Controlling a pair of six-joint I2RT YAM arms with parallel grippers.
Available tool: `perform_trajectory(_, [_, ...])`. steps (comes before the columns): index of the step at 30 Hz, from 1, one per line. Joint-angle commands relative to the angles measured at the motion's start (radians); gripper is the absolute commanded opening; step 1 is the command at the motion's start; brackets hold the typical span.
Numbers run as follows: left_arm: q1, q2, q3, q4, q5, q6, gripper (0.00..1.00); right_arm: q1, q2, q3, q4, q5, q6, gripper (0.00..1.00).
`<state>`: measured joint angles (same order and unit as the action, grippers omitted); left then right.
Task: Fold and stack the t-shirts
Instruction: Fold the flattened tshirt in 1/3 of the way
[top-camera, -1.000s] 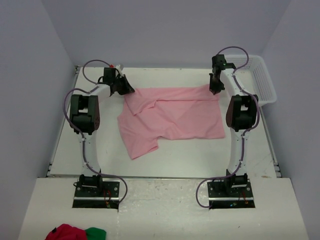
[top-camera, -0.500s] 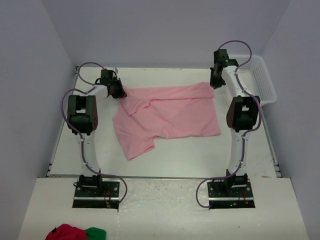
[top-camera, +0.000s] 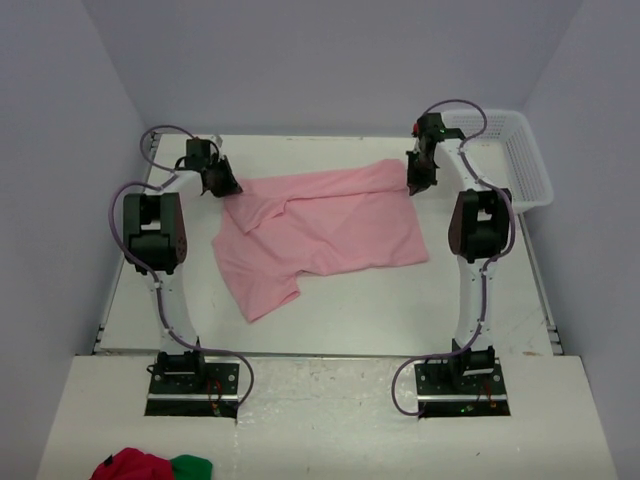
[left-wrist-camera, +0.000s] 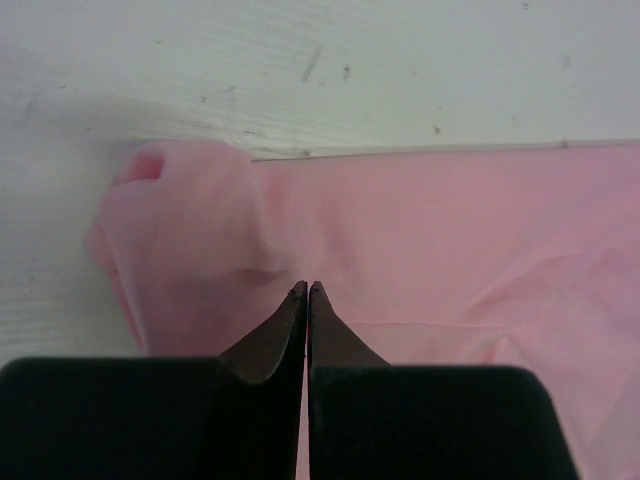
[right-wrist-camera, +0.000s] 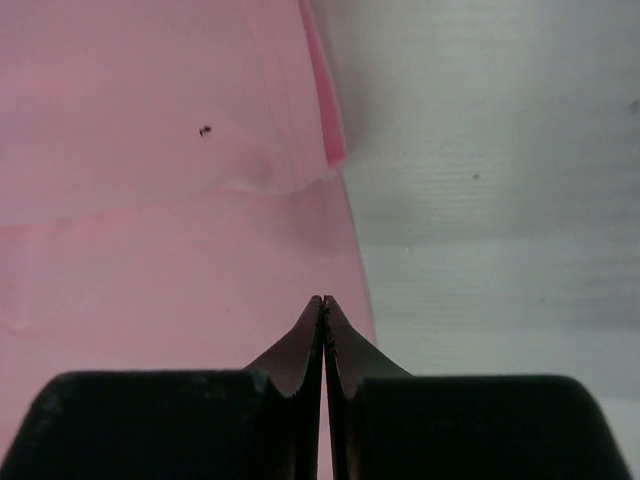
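One pink t-shirt (top-camera: 330, 225) lies on the one white table (top-camera: 360, 310). There are two arms, the left arm (top-camera: 150, 235) and the right arm (top-camera: 480, 225), and two grippers, the left gripper (top-camera: 224, 185) and the right gripper (top-camera: 414, 184). There is one white basket (top-camera: 527, 165), one red cloth (top-camera: 133, 467) and one green cloth (top-camera: 191, 466).

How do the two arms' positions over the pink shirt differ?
The left arm has its jaws shut and empty over a bunched, puckered corner of the t-shirt. The right arm has its jaws shut and empty over a flat, hemmed edge. Cloth near the left arm is rumpled and folded over, while near the right arm it lies smooth. Both pairs of jaws are shut near the t-shirt's far edge.
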<state>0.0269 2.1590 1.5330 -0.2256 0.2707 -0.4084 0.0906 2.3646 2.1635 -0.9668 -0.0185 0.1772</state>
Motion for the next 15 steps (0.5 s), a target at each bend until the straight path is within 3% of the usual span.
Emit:
perform_trajectory(1, [-0.019, -0.102, 0.022, 0.069, 0.143, -0.003, 0.0, 0.024, -0.073, -0.097, 0.022, -0.044, 0.027, 0.0])
perform_trajectory(8, [-0.156, -0.096, 0.093, 0.127, 0.307, -0.032, 0.04, 0.055, -0.094, -0.168, -0.033, -0.034, 0.047, 0.0])
perform_trajectory(15, [-0.28, 0.024, 0.154, 0.105, 0.305, -0.052, 0.04, 0.075, -0.14, -0.321, -0.026, -0.014, 0.097, 0.0])
